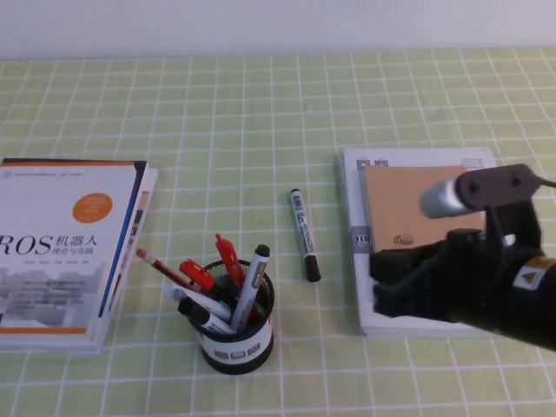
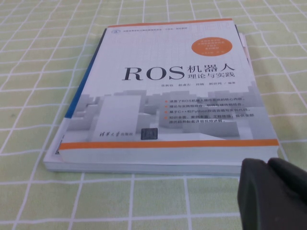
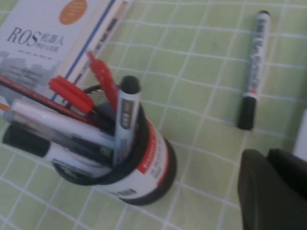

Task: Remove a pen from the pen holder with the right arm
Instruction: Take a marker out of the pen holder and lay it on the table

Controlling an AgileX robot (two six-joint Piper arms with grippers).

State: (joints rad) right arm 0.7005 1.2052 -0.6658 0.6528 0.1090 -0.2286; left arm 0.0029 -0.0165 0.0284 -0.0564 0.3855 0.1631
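pen holder: black mesh cup (image 1: 234, 352), white label band with a red stripe round the wall. Stands upright on the table, lower centre of the high view, a bit left of middle.
pens: a crowded bunch in the cup. A grey-barrelled marker (image 1: 254, 282) with a black cap is the most upright, on the cup's right side. Two red clip pens (image 1: 228, 257) sit at the back. White markers with black ends (image 1: 204, 314) lean out over the left rim. One thin red stick pokes toward the upper left.
loose marker: white barrel, printed label, thick black cap (image 1: 304, 235). Lies flat on the table just right of and above the cup, not touching it, with the cap end toward the bottom of the frame.
right hand: lower right of the high view (image 1: 382, 287), over the near left edge of the book stack, well clear of cup and marker. Fingers clenched together, gripping nothing.
left hand: only in the left wrist view, lower right corner (image 2: 267, 165), low over the cloth beside the near edge of the ROS book. Fingers pressed together, empty.
ROS book: white and orange cover (image 1: 61, 252), left edge of the high view, on top of another book.
book stack: brown notebook (image 1: 408, 204) on a white book, right of centre.
table: green checked cloth (image 1: 261, 104).
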